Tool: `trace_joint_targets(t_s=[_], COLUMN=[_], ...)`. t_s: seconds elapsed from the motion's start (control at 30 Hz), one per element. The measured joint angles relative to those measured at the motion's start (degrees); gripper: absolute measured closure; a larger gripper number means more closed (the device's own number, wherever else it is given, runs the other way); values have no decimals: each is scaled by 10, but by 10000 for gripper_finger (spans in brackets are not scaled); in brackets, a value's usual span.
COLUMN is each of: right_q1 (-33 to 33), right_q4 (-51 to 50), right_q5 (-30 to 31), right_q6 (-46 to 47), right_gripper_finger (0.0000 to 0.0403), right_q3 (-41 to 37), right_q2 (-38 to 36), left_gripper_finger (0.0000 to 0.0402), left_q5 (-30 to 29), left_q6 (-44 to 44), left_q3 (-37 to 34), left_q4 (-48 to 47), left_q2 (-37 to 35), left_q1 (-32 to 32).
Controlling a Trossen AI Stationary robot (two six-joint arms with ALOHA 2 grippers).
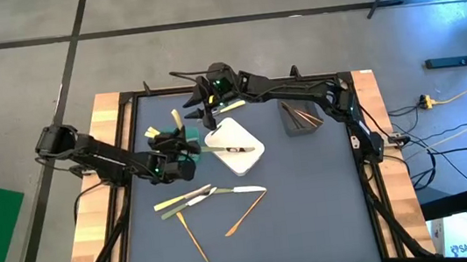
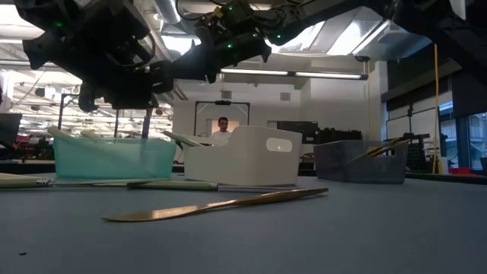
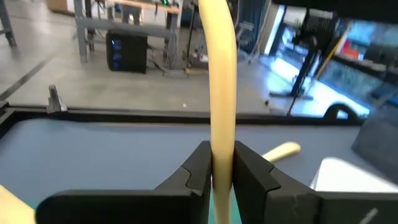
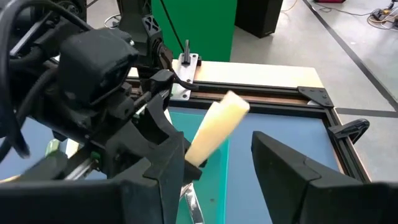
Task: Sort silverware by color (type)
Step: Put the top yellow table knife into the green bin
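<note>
My left gripper (image 1: 173, 154) (image 3: 222, 169) hovers over the teal container (image 1: 187, 141) (image 2: 114, 157) and is shut on a pale yellow utensil (image 3: 222, 93). My right gripper (image 1: 207, 107) (image 4: 225, 155) is open above the same container's far side. A pale yellow utensil end (image 4: 217, 127) shows between its fingers; whether it touches one I cannot tell. Light green utensils (image 1: 184, 199) (image 2: 175, 185), a white one (image 1: 242, 190) and two orange-brown ones (image 1: 246, 213) (image 1: 194, 237) lie flat on the mat. More orange-brown utensils (image 1: 304, 118) lean inside the grey container (image 1: 302, 126). My left gripper pinches the pale yellow utensil's shaft (image 3: 222, 146) between its two fingers (image 3: 198, 168). The fingers lie across the shaft. One long part stands out past the fingertips; the part below them is hidden over the teal container.
A white container (image 1: 235, 147) (image 2: 243, 156) stands mid-table between the teal and grey ones, with a utensil inside. The two arms are close together over the left part of the mat. The table's black frame (image 1: 128, 97) borders the mat. A person (image 2: 222, 129) stands far behind the table.
</note>
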Motion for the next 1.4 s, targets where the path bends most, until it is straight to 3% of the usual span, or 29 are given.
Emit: trace_joint_targets(t_s=[0.53,1.4], right_q1=[0,0], right_q4=[0,-15], right_q5=[0,20], right_q6=[0,-1], right_gripper_finger=[228,228], right_q3=[0,0], right_q2=[0,0], left_gripper_finger=[347,347], left_q5=[168,200], left_q6=[1,-50], left_q3=[0,0], left_q4=[-45,-46], left_q2=[0,0], left_q1=[31,76])
